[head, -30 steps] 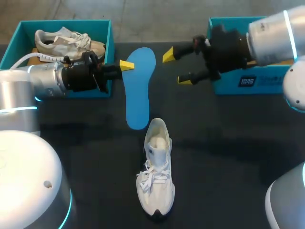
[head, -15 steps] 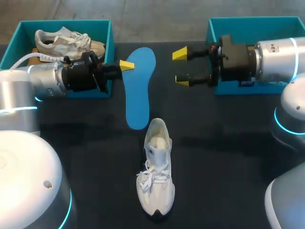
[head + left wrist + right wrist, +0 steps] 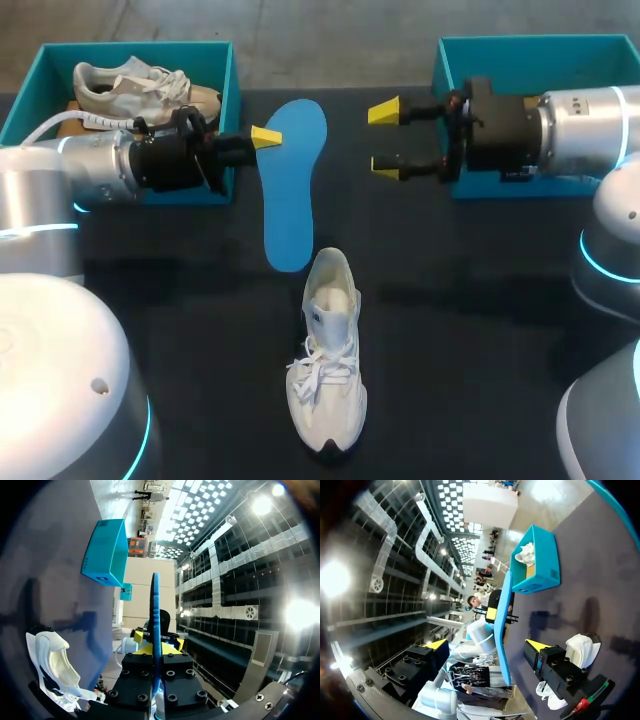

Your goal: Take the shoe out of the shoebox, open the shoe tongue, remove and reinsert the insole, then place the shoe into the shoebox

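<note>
The left gripper (image 3: 262,137) pinched the insole (image 3: 292,190) by its left edge, over the table beyond the shoe (image 3: 328,350). The right gripper (image 3: 385,139) was spread nearby. Gripped so narrowly, the insole might twist or slip during a handover.

No word, number or sign can be read with certainty. In the right wrist view, the teal shoebox (image 3: 536,562) at about 1 o'clock carries a small dark label (image 3: 553,573) on its side wall, but the print on it is too small to make out. In the head view, the white shoe (image 3: 328,360) at 6 o'clock has a small dark mark (image 3: 314,317) on its side, and it is also not legible.
</note>
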